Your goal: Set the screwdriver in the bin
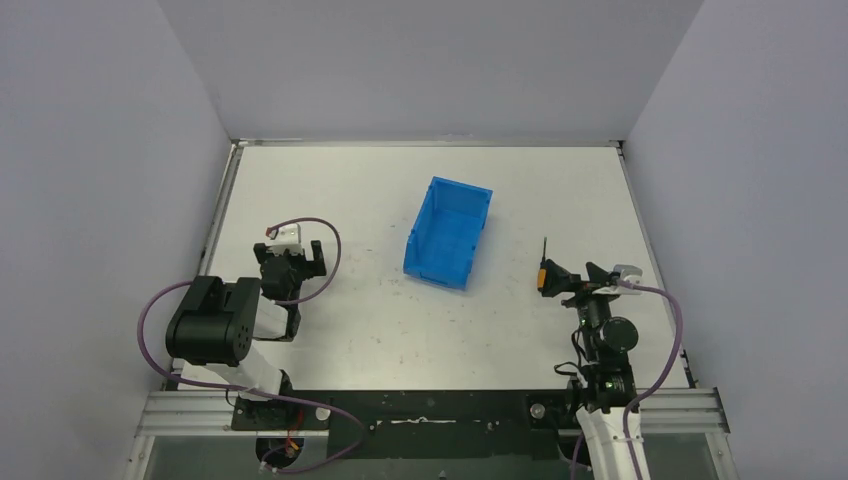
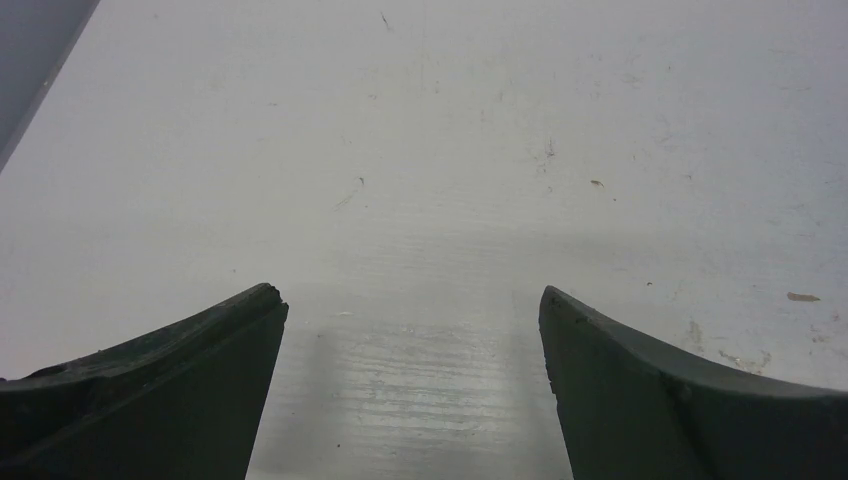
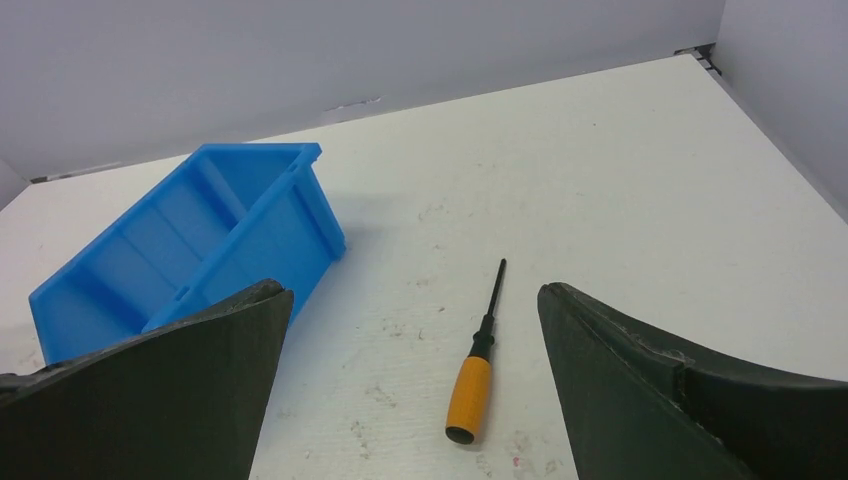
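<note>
Our right gripper (image 3: 410, 292) sits nearest, jaws spread wide and holding nothing, low over the tabletop (image 1: 400, 330) close to its right edge. Between its fingers we see the screwdriver (image 3: 472, 385) lying flat on the tabletop, orange handle toward us and black shaft toward the far edge. We find the bin (image 3: 200, 240) near the tabletop's middle (set at a slant, nothing in it), apart from and to the left of the screwdriver. Our left gripper (image 2: 412, 295) is also spread wide and holding nothing, over bare tabletop toward the left edge.
</note>
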